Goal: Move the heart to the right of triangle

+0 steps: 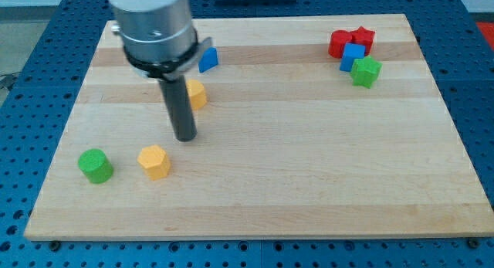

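Note:
A blue triangle [208,59] lies at the board's upper left, partly behind the arm's grey housing. Just below it sits a yellow block [197,93], half hidden by the rod; it may be the heart, but its shape is not clear. My tip [184,137] rests on the board below and slightly left of that yellow block, close to it. A second yellow block [154,161], hexagon-like, lies below-left of the tip.
A green cylinder [96,166] sits at the lower left, near the board's left edge. At the upper right, a red block [340,44], a red star-like block [363,39], a blue cube [353,56] and a green star-like block [367,71] are clustered.

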Tool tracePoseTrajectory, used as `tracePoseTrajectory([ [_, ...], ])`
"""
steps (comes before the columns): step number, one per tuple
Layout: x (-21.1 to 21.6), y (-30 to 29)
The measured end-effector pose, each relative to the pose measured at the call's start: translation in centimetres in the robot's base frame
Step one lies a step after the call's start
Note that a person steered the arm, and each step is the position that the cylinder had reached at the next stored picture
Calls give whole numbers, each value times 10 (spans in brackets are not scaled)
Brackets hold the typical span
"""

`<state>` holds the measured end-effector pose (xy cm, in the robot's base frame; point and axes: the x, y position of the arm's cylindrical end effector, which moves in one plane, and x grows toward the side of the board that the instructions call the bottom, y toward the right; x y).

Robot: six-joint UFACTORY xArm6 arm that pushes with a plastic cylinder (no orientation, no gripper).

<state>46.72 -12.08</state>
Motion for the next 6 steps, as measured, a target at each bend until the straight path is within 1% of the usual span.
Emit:
tracePoseTrajectory([
  [1, -22, -16],
  [2, -56, -16],
  [4, -57, 32],
  [6, -57, 63],
])
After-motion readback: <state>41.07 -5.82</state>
